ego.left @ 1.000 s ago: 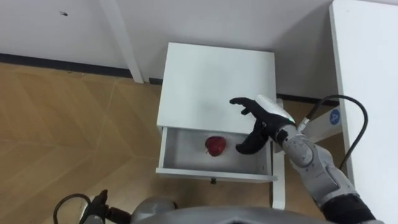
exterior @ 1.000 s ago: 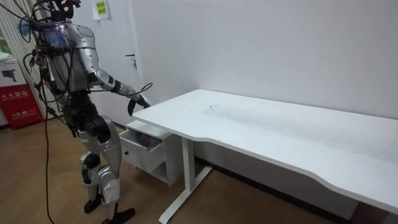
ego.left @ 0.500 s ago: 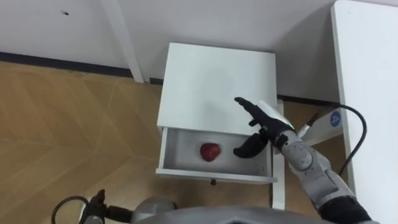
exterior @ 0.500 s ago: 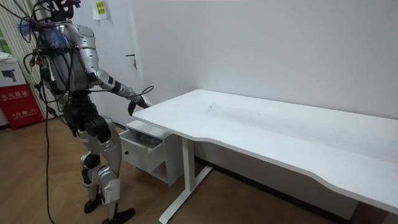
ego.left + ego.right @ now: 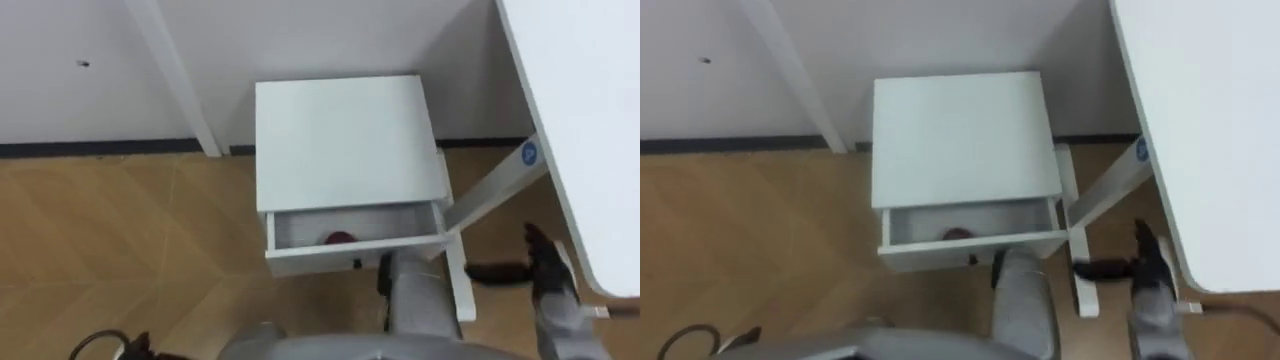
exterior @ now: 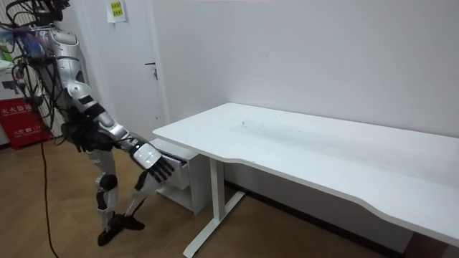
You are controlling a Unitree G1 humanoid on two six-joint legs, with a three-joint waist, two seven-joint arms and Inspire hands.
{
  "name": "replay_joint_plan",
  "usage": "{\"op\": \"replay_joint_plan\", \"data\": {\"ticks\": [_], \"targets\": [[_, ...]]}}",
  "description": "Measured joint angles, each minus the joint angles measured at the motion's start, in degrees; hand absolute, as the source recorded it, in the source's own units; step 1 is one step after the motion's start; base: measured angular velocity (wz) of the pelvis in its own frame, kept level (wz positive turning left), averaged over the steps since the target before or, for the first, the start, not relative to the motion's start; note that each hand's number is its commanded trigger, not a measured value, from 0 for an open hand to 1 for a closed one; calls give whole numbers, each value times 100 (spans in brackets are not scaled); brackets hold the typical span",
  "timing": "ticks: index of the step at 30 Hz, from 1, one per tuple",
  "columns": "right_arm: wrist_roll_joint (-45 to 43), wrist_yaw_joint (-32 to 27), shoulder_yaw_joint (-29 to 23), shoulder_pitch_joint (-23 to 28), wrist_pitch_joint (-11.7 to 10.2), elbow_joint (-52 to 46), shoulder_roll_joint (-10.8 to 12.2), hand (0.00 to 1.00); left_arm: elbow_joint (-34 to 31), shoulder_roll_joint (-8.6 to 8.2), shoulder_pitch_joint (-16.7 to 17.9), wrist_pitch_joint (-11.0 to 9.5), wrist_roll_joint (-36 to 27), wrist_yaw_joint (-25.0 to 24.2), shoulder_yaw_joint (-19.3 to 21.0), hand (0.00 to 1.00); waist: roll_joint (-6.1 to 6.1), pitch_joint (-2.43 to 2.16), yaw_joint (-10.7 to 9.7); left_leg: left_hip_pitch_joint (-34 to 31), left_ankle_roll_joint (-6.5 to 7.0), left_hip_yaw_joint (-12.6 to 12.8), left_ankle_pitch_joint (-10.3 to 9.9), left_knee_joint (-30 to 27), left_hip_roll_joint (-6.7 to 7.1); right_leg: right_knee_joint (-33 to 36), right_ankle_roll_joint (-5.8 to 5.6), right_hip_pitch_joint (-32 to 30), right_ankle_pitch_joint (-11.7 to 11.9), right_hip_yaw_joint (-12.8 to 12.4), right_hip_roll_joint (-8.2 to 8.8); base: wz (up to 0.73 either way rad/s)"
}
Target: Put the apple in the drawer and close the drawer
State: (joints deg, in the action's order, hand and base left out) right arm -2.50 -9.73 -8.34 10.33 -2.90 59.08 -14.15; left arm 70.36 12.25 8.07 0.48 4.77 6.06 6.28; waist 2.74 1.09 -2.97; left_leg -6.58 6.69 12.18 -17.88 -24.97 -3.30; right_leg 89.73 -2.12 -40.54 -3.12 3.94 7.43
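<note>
A red apple (image 5: 341,238) lies inside the drawer (image 5: 340,257) of a small white cabinet (image 5: 345,140). The drawer stands open by a narrow gap, so just the apple's top shows over the front panel. My right hand (image 5: 545,272) hangs low to the right of the cabinet, beside the desk's leg, open and holding nothing. In the room view that right hand (image 6: 154,161) is down in front of the cabinet (image 6: 179,179). I lean back on one leg and the other leg reaches forward to the drawer front. A dark bit of my left hand (image 5: 133,346) peeks in at the bottom edge.
A large white desk (image 5: 580,120) runs along the right, and its slanted leg and white foot (image 5: 458,290) stand close beside the cabinet. A white wall with a dark skirting lies behind. Wooden floor spreads to the left of the cabinet.
My right hand has pulled away from above the drawer, down and to the right. The drawer is pushed further in. I have leaned back with one leg brought up to the drawer; the camera shifted.
</note>
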Motion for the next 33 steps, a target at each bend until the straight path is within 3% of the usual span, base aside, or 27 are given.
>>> {"op": "replay_joint_plan", "data": {"ticks": [2, 3, 4, 5, 7, 10, 11, 12, 17, 23, 26, 31, 33], "targets": [[137, 44, 92, 24, 181, 276, 24, 0, -169, -42, 131, 94, 3, -7, -10, 0, -10, 6, -1, 83, 3, 4, -16, -7, 38, -1149, -104, 634, -86, 15, 77, -2], [260, 88, 93, 27, 257, 374, 96, 0, -289, -60, 243, 96, -8, -4, -21, 0, -78, 6, 18, 166, 7, 10, -23, 56, 128, -2311, -162, 1268, -150, 37, 138, 0], [278, 108, 94, 29, 286, 389, 119, 0, -348, -71, 280, 98, -8, -2, -31, 0, -106, 2, 19, 184, 7, 13, -30, 68, 159, -2830, -173, 1552, -186, 64, 165, 0], [349, 127, 88, 21, 299, 432, 158, 0, -401, -113, 376, 102, -9, 7, -29, 0, -190, -2, 57, 217, 8, 17, -30, 123, 250, -4027, -213, 2212, -299, 96, 172, 0], [440, 124, 89, -32, 301, 545, 195, 0, -419, -224, 393, 203, -11, 49, -27, 0, -275, -85, 212, 266, -35, 31, 53, 267, 317, -5830, -271, 3222, -711, 192, 98, -2], [454, 126, 98, -168, 286, 715, 399, 0, -528, -226, 392, 201, -21, 129, -13, 0, -442, -115, 325, 342, -151, 28, 186, 479, 294, -7159, -285, 3887, -757, 427, -64, 3], [455, 135, 98, -242, 280, 789, 434, 0, -536, -230, 387, 200, -20, 130, 20, 0, -462, -126, 325, 345, -173, 24, 197, 495, 286, -7326, -285, 3969, -757, 466, -85, 7], [457, 211, 98, -307, 274, 847, 480, 0, -540, -258, 360, 199, -28, 132, 59, 0, -541, -109, 326, 353, -222, -14, 223, 537, 258, -7553, -242, 4084, -722, 536, -138, 14], [453, 371, 186, -267, 251, 870, 557, 0, -614, -327, 300, 155, -32, 132, 60, 0, -574, -99, 330, 428, -382, -108, 266, 664, 152, -7746, -153, 4262, -665, 630, -295, 5], [423, 499, 217, -234, 246, 1003, 576, 0, -614, -399, 269, 78, -21, 129, 94, 0, -514, -90, 317, 430, -453, -145, 308, 758, 104, -7824, -116, 4263, -660, 719, -355, 1], [424, 501, 217, -228, 247, 1003, 576, 0, -610, -443, 275, 78, -25, 112, 97, 0, -460, -58, 316, 431, -470, -167, 318, 791, 103, -7826, -112, 4264, -663, 743, -362, 3], [459, 576, 216, -229, 246, 1016, 575, 0, -569, -465, 431, 82, -2, 78, 195, 0, -426, -64, 329, 629, -498, -142, 346, 985, 131, -7864, -112, 4355, -663, 756, -360, -4], [463, 592, 216, -213, 247, 1018, 574, 0, -571, -470, 521, 83, -2, 78, 197, 0, -422, -104, 328, 711, -506, -120, 351, 1062, 145, -7919, -112, 4384, -663, 748, -360, -6]]}}
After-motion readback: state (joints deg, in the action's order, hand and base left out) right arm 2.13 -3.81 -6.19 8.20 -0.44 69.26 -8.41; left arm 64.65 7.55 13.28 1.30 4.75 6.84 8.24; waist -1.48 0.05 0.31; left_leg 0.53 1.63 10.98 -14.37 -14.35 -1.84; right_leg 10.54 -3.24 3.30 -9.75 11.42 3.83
